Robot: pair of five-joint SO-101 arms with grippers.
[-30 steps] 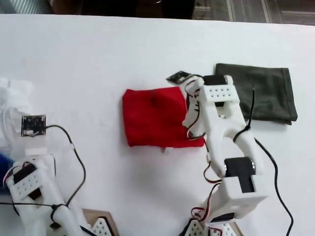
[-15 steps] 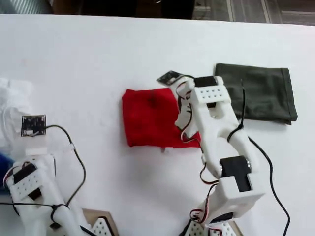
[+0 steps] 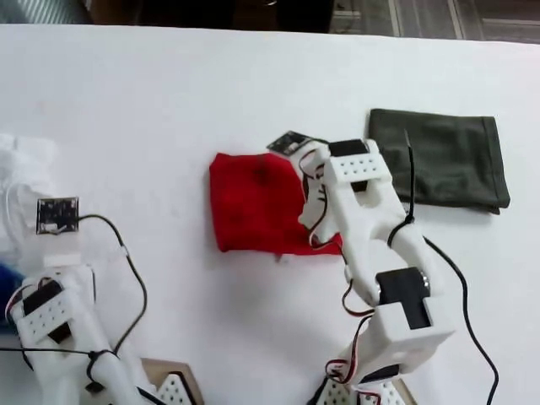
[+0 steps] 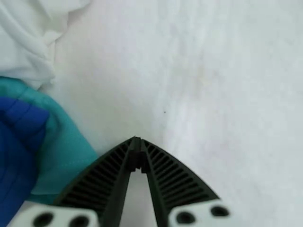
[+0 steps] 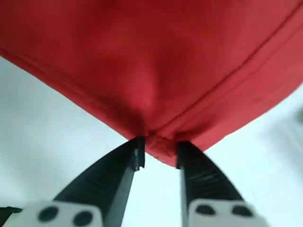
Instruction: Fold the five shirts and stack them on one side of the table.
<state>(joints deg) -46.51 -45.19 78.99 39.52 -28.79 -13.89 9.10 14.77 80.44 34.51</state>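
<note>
Looking down over the white table (image 3: 169,93), we find a folded dark green shirt (image 3: 443,160) lying flat at the far right. A crumpled white garment (image 3: 21,169) and a blue and teal shirt (image 3: 4,283) sit at the left edge. The right arm (image 3: 371,228) stretches from the near edge across the right side of the red shirt (image 3: 253,202) and covers that side from above. The left arm (image 3: 51,325) sits at the near left, well apart from the red shirt.

The red shirt lies in the middle of the table, folded into a rough square. Its left and far edges are fairly straight, and a small tab pokes out of its near edge.

The right wrist view brings us the covered corner. There the right gripper (image 5: 160,150) pinches the point where two hemmed edges meet, with bare table on either side. In the left wrist view the left gripper (image 4: 136,156) has its tips pressed together on nothing, over bare table beside the blue and teal shirt and the white garment.
</note>
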